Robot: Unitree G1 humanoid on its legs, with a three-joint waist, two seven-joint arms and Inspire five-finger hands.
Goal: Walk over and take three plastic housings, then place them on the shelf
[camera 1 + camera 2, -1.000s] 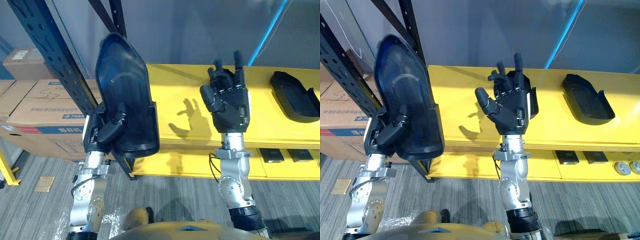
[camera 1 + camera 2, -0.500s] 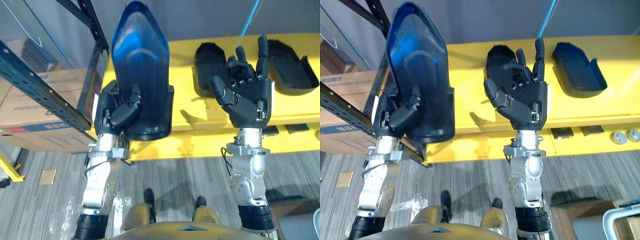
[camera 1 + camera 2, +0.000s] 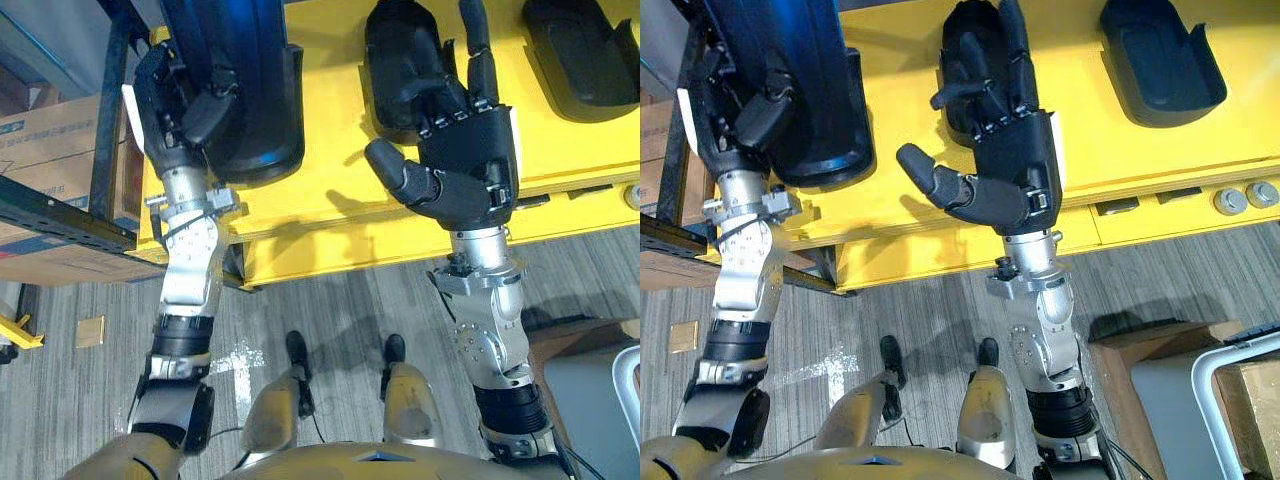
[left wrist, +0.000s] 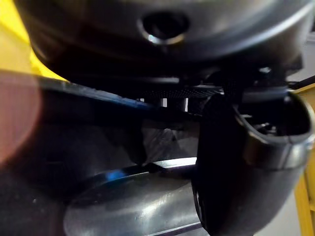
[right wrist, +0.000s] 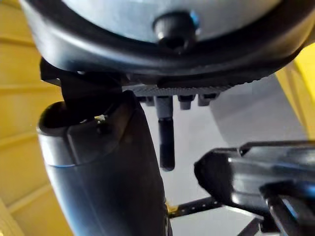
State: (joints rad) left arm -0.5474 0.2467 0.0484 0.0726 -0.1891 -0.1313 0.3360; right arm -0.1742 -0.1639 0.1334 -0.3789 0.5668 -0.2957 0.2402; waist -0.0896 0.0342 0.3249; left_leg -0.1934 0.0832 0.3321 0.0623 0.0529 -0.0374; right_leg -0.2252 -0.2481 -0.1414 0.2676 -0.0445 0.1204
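Observation:
My left hand (image 3: 178, 98) is shut on a large black plastic housing (image 3: 235, 70), thumb curled into its hollow side. The housing's lower end hangs over the left part of the yellow shelf (image 3: 330, 130); I cannot tell whether it touches. The left wrist view shows the thumb (image 4: 241, 167) against the housing's glossy wall (image 4: 128, 206). A second housing (image 3: 395, 50) lies on the shelf just beyond my right hand (image 3: 465, 165), which is open with some fingers partly bent and holds nothing. A third housing (image 3: 1160, 55) lies further right on the shelf.
A blue rack upright (image 3: 60, 200) and cardboard boxes (image 3: 50, 130) stand to the left. Small round parts (image 3: 1230, 198) sit on the shelf's lower ledge at the right. A white-framed cart (image 3: 1230, 400) stands on the grey floor at the lower right.
The whole picture has shifted: the camera has come closer to the shelf and looks further down. The left hand keeps its hold on the housing, now over the shelf. The right hand stays open.

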